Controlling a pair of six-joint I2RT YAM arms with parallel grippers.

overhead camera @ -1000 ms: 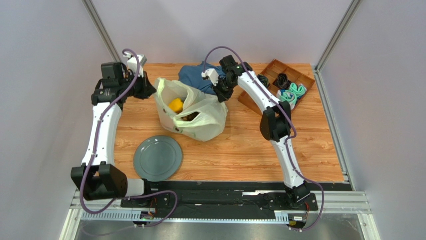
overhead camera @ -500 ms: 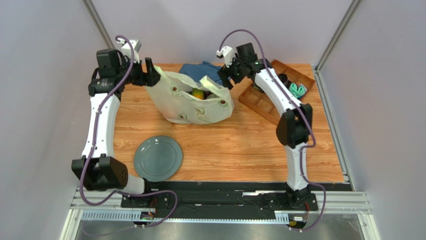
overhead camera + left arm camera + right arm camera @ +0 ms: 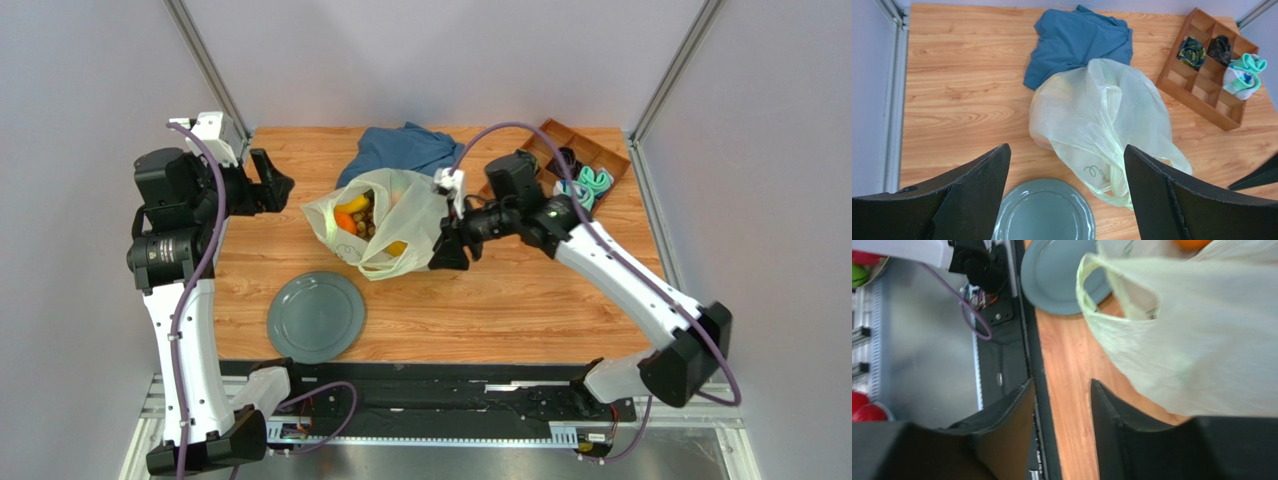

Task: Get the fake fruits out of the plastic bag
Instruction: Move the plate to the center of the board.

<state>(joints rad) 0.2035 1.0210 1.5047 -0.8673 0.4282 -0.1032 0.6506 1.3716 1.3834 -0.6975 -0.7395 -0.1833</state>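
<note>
L gripper [image 3: 275,188] up at far-left of table [image 3: 500,300], jaws spread wide, nothing betw them, well apart from bag [image 3: 385,215]. From L wrist cam the bag's skin is cloudy, so fruits can't be made out thru it. Plate [image 3: 1044,216] there is cut off by bottom edge.

Top cam: bag sits mid-table, mouth gaping up. Fruits [image 3: 352,215] only partly show: orange, yellow, dark bits; rest buried.

Cloth [image 3: 405,150] just behind bag, edges meeting. Plate is near bag's front-left, not touching. Bare wood on the left betw L gripper & bag, more at front-right.

R gripper [image 3: 448,252] raised, tight against bag's right flank. R wrist cam blurry: jaws part-open, only wood in the gap, bag film just beside one finger.

Tray [image 3: 560,165] w/ socks [image 3: 595,182] in far-right corner.
</note>
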